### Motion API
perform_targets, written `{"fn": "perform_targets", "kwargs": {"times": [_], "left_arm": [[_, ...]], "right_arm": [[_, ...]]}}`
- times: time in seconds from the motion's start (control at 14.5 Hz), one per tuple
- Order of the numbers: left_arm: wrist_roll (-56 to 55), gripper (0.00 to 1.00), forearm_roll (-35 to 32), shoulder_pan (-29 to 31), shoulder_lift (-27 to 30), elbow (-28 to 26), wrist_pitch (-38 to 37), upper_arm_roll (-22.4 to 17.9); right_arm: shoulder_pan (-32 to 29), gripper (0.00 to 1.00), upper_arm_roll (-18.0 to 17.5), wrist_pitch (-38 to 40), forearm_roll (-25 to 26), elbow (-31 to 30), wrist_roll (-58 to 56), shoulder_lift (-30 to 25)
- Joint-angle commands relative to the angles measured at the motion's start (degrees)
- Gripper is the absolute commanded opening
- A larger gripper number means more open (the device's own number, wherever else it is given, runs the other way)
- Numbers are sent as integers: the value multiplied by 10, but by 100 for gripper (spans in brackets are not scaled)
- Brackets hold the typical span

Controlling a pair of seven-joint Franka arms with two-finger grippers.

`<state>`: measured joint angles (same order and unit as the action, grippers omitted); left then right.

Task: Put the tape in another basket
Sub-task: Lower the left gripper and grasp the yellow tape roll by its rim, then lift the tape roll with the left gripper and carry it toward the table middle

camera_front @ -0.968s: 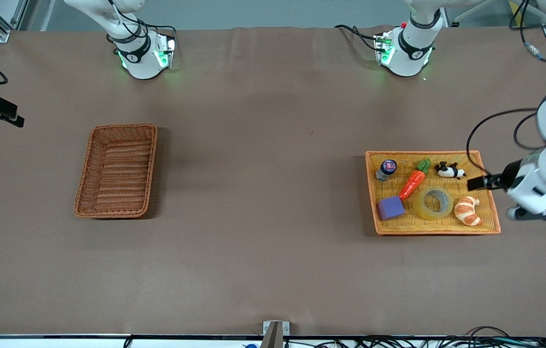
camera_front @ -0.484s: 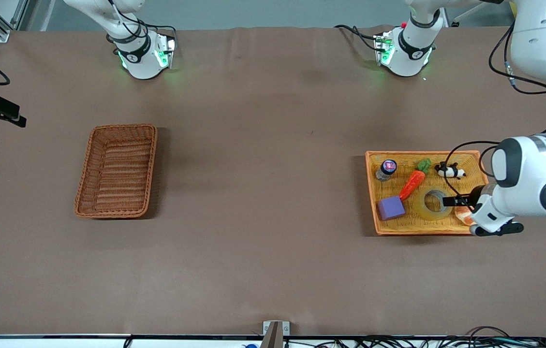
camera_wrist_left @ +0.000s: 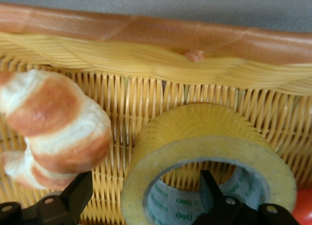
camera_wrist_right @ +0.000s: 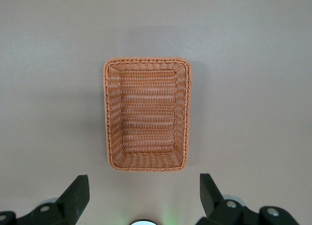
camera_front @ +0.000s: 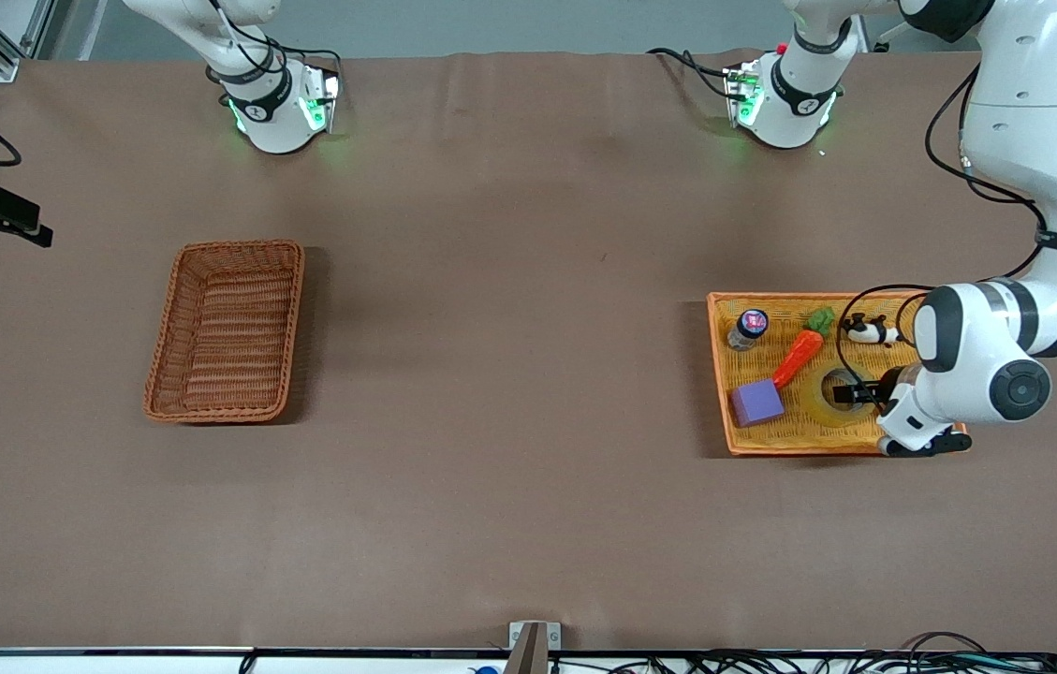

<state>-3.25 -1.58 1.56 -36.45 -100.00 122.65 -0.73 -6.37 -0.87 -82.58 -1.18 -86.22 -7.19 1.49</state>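
Deep reddish-brown woven wicker basket [camera_front: 227, 329] sitting empty toward the right arm's end; shallow orange-yellow woven tray [camera_front: 722, 374] holding the translucent yellowish tape roll [camera_wrist_left: 207, 159]; left gripper [camera_wrist_left: 141, 196] spreading wide, one finger [camera_wrist_left: 209, 188] inside the core, one between roll and croissant [camera_wrist_left: 51, 130]; right gripper [camera_wrist_right: 141, 196] hanging open over the table, waiting

"deli" printed inside tape [camera_wrist_left: 204, 152] core.

Left gripper [camera_front: 851, 394] is down in the orange tray [camera_front: 725, 374], right at the tape [camera_front: 816, 401]. Purple block [camera_front: 757, 402], carrot [camera_front: 798, 357], bottle [camera_front: 748, 329] and panda [camera_front: 869, 329] sit around it. Brown basket [camera_front: 227, 329] lies toward the right arm's end of the worktop [camera_front: 509, 374]
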Motion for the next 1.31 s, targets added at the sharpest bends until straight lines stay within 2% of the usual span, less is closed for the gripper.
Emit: {"fn": "perform_targets", "kwargs": {"times": [0.0,0.07,0.14,0.21,0.41,0.62,0.76,0.9,1.24], "left_arm": [[3,27,-10,-2,9,-12,14,-2],[3,13,-10,-1,11,-11,12,-2],[3,3,-10,-1,13,-11,10,-2],[3,1,-10,-1,14,-9,9,-2],[3,1,-11,-1,42,-7,-6,-2],[2,0,-10,-1,100,8,-75,5],[-10,0,-9,-2,121,37,-121,39],[-30,1,-11,-12,117,72,-168,84],[-133,1,-8,-74,75,147,-175,165]], "right_arm": [[-12,100,-5,-5,-13,-14,-8,-12],[-12,100,-6,-6,-13,-14,-8,-12],[-12,100,-6,-6,-13,-14,-8,-12],[-12,100,-6,-6,-13,-14,-8,-12],[-14,100,-5,-4,-13,-14,-17,-12],[-18,100,-5,-3,-13,-14,-20,-12],[-21,100,-5,-3,-13,-14,-21,-12],[-22,100,-5,-2,-13,-13,-21,-12],[-22,100,-5,-4,-13,-13,-26,-11]]}}
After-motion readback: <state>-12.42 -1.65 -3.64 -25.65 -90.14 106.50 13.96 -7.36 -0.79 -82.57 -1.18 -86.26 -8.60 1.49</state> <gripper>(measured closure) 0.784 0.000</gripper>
